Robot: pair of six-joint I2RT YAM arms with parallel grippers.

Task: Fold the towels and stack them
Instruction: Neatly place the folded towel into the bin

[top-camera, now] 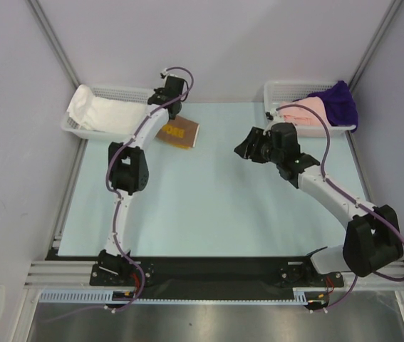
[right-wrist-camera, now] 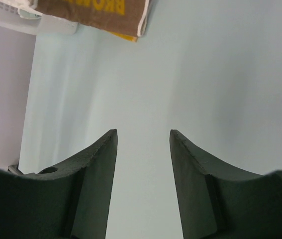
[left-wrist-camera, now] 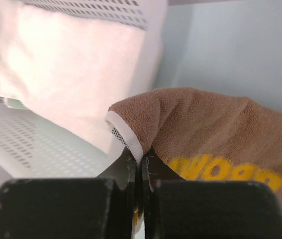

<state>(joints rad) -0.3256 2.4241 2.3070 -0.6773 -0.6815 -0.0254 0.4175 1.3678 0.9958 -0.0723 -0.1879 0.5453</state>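
Since the brown terry towel with yellow lettering (top-camera: 182, 135) is soft and limp, expect it to sag wherever you leave it unsupported; it is light, grippy and has nothing to break. Your left fingers (left-wrist-camera: 123, 174) are pressed together on its white-hemmed edge, just beside the white plastic mesh basket (top-camera: 70, 122) holding a white towel (top-camera: 105, 112). The brown towel sits just off that basket's right end, and its long axis, by my judgement, runs away from the basket. Your right fingers (right-wrist-camera: 98, 169) stand spread and empty, well apart from the basket. A free corner would suit them.
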